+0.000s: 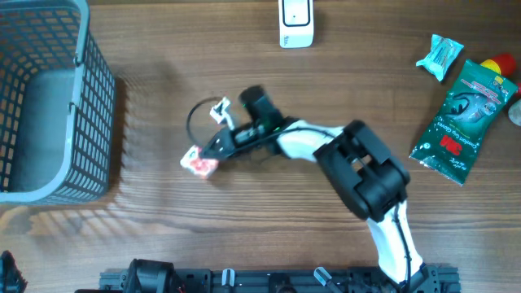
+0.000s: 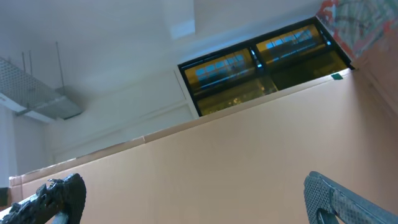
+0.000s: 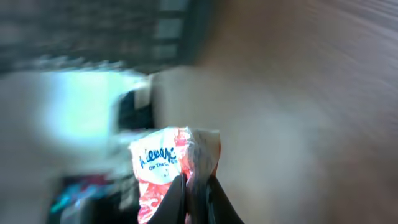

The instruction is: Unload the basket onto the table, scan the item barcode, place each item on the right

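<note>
A small red-and-white packet [image 1: 199,161] with blue lettering lies on or just above the wooden table left of centre. My right gripper [image 1: 215,149] reaches in from the right and is shut on the packet's edge. In the right wrist view the two dark fingertips [image 3: 179,193] pinch the crinkled side of the packet [image 3: 160,163]; that view is blurred. A white scanner-like device [image 1: 295,22] stands at the table's far edge. My left gripper [image 2: 196,205] points up at a cardboard wall and the ceiling, open, with nothing between its fingers.
A grey plastic basket [image 1: 49,98] fills the left side. A green pouch [image 1: 464,120], a teal packet [image 1: 440,55] and a red-and-yellow item [image 1: 503,67] lie at the right. A black cable with a white camera [image 1: 213,111] sits on the right gripper.
</note>
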Available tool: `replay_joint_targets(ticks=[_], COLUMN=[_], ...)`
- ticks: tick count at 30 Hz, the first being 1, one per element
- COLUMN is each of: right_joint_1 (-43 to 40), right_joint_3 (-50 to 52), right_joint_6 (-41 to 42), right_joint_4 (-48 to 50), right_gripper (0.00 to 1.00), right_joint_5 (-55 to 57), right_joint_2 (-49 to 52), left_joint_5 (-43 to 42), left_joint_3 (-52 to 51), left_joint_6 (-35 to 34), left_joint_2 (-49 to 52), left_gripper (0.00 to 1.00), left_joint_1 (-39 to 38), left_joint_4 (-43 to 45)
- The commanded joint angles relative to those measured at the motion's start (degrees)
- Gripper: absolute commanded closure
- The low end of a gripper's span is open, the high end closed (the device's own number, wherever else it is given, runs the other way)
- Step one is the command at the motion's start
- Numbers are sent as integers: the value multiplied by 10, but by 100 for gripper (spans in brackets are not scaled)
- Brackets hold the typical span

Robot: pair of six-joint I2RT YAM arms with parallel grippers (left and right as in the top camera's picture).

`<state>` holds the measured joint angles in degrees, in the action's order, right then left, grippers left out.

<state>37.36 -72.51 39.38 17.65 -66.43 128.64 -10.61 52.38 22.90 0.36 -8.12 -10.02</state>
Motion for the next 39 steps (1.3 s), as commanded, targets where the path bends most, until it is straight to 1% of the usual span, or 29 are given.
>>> replay_joint_targets(ticks=[1, 7, 9, 10, 12, 15, 17, 18, 20, 21, 27, 30, 35, 39], right_joint_1=[-62, -106, -108, -108, -108, -111, -115, -118, -125, -129, -146, -146, -146, -148], right_joint_3=[-1, 16, 26, 33, 50, 77, 97, 108, 134, 143, 211, 229, 235, 235], right_joint_6=[80, 104, 105, 104, 101, 94, 84, 83, 71, 71, 73, 71, 56, -121], right_joint_4=[43, 40, 38, 38, 38, 38, 38, 38, 39, 39, 38, 38, 45, 72], right_gripper=[95, 95, 95, 95, 95, 95, 95, 95, 95, 95, 95, 96, 95, 95], right_joint_5=[-266, -266, -266, -266, -266, -266, -266, -266, -266, -266, -266, -266, -266, -266], right_joint_2=[2, -17, -35, -47, -79, -135, -174, -197, -244, -257, -331, -337, -337, -337], left_joint_5=[-10, -20, -20, -18, 19, 122, 179, 201, 203, 204, 204, 203, 203, 203], left_joint_3=[-4, -31, -51, -64, -97, -145, -178, -202, -247, -263, -386, -430, -463, -463], left_joint_6=[7, 7, -12, -40, -123, -249, -316, -360, -423, -433, -433, -433, -433, -433], left_joint_2=[-1, -1, -1, 0, 0, 0, 0, 0, 0, 0, 0, 0, 0, 0], left_gripper=[0, 0, 0, 0, 0, 0, 0, 0, 0, 0, 0, 0, 0, 0], left_joint_1=[4, 4, 4, 4, 4, 4, 4, 4, 4, 4, 4, 4, 4, 4], left_joint_4=[-19, -34, -45, -47, -43, -13, 10, 25, 45, 49, 47, 47, 40, 0])
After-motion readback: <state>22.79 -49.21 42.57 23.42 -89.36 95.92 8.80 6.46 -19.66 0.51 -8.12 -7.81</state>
